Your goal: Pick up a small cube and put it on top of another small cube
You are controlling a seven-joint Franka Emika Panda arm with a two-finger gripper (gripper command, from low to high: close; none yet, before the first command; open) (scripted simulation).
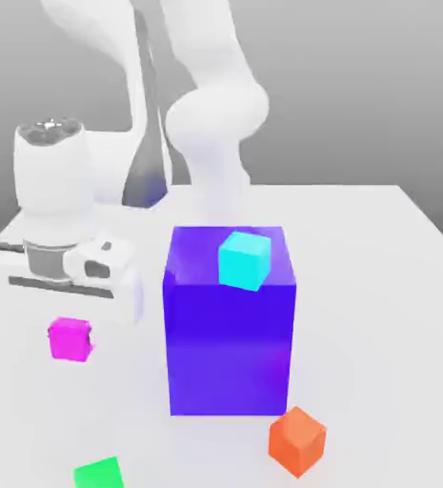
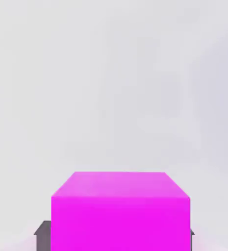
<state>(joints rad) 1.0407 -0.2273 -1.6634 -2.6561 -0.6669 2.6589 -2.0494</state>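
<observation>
**One pink cube gripped, stacking pending**

My gripper (image 1: 72, 319) is clamped on the pink cube (image 2: 120, 211), held just clear of the white table (image 1: 387, 248). In my judgement the pick is done; next comes carrying it onto another small cube, perhaps the orange cube (image 1: 297, 440). Plain grey backdrop behind.

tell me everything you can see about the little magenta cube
The small bright magenta-pink cube is a plain, evenly coloured block with flat faces and sharp edges. It sits upright, square to the hand view, directly beneath the white end effector, which is shut on it; dark fingers flank its sides.
</observation>
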